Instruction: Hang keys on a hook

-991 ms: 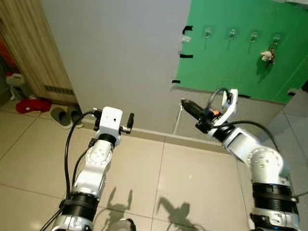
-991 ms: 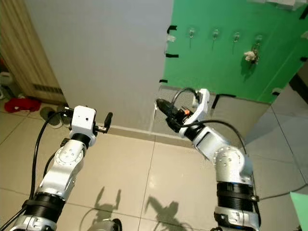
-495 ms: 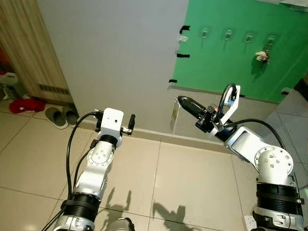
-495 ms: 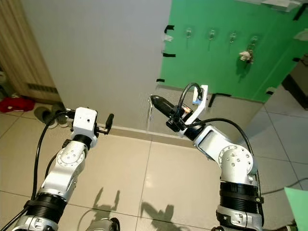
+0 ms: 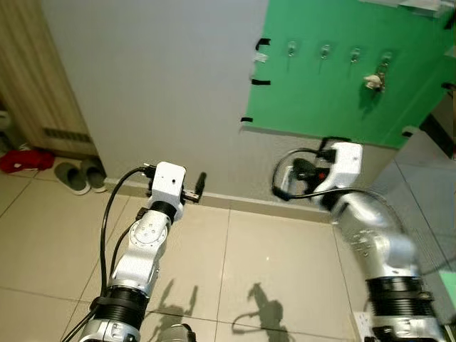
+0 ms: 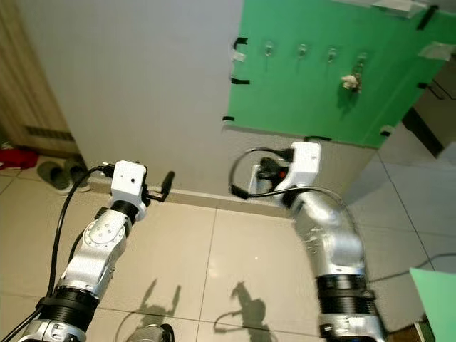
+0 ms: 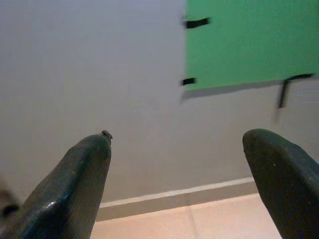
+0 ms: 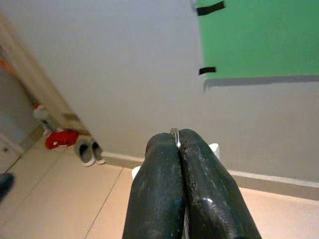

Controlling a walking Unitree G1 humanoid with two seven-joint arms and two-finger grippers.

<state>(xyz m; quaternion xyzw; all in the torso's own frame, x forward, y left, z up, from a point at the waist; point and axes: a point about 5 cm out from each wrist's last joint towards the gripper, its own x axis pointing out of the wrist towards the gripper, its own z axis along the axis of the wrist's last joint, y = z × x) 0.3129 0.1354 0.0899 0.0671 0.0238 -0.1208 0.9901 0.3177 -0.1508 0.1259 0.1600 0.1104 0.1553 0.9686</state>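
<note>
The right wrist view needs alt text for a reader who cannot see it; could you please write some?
The right gripper, fingers pressed together on a thin metal ring, points at a grey wall with a green board taped on it. Slippers and a red cloth lie on the floor beyond.

We note a pair of grey-green slippers (image 5: 80, 176) on the beige tiled floor (image 5: 43, 242). A red cloth bundle (image 5: 17, 159) lies beside them, near the pale wooden door (image 5: 35, 85).
</note>
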